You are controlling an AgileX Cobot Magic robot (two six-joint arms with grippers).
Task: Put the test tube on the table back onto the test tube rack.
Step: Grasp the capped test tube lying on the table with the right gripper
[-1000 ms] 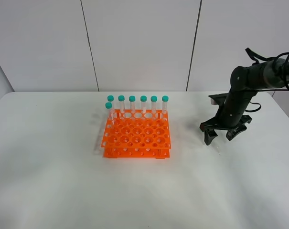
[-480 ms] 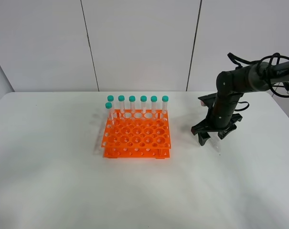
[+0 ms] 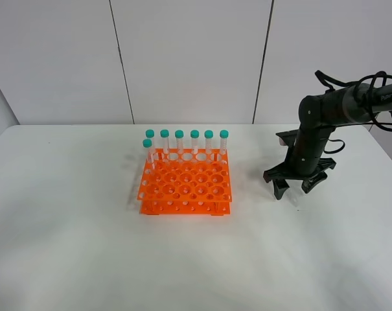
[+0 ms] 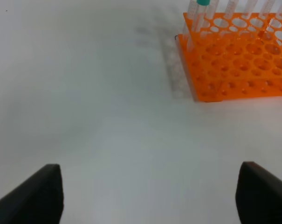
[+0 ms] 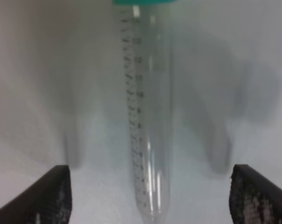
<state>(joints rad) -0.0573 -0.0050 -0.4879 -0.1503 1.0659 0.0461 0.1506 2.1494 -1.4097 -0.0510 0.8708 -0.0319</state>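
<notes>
Widely open right jaws straddle test tube [image 5: 147,116], untouching.

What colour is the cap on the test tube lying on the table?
Teal-green cap, clearest in the right wrist view.

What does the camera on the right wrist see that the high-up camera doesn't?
Only the right wrist view: the test tube lying on the table, close enough to see its marks, green cap and pointed tip, untouched inside the open right hand. Only the high view: the orange rack with seven capped tubes standing in it, the end of the right arm and the wall; there the lying tube is too faint to pick out. Both: the white table and the right hand just above it.
</notes>
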